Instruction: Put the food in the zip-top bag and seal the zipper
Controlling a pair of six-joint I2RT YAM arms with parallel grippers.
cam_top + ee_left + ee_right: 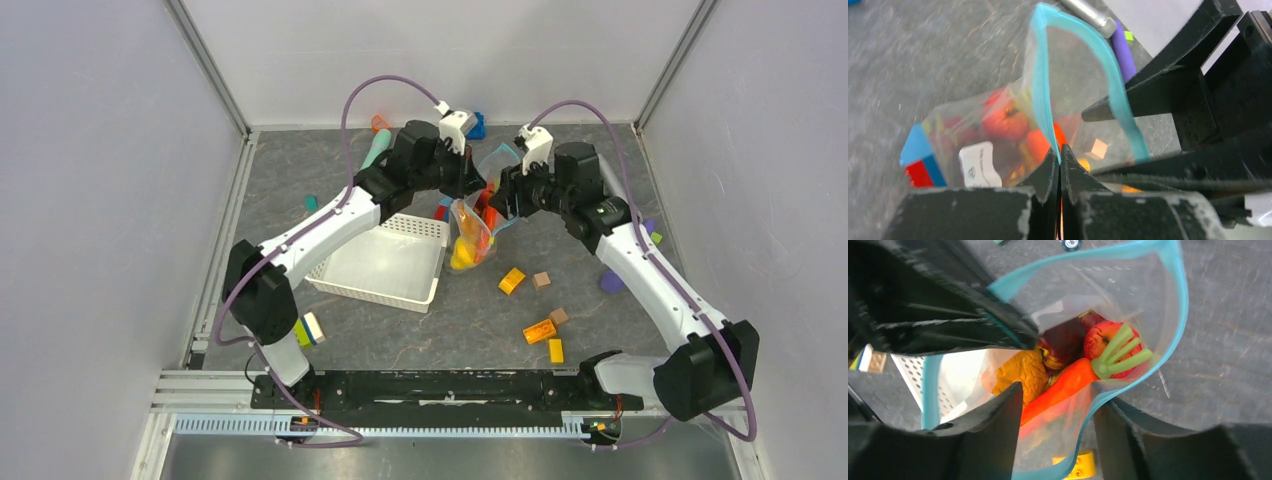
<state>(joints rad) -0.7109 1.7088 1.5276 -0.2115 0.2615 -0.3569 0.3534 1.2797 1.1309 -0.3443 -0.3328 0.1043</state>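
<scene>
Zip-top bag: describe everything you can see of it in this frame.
The zip-top bag is clear, floppy plastic with a white label patch and a light-blue zipper round its mouth, which gapes open, unsealed. It is held up between the arms, beside the white basket. The left gripper is clamped on one side of the rim; the right gripper straddles the opposite side, fingers apart. Inside lie an orange carrot, a red fruit and a yellow piece.

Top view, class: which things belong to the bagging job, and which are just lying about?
Job: bag, zipper, carrot, red fruit, yellow food.
Lying about: white basket, orange blocks, wooden blocks, teal marker.
</scene>
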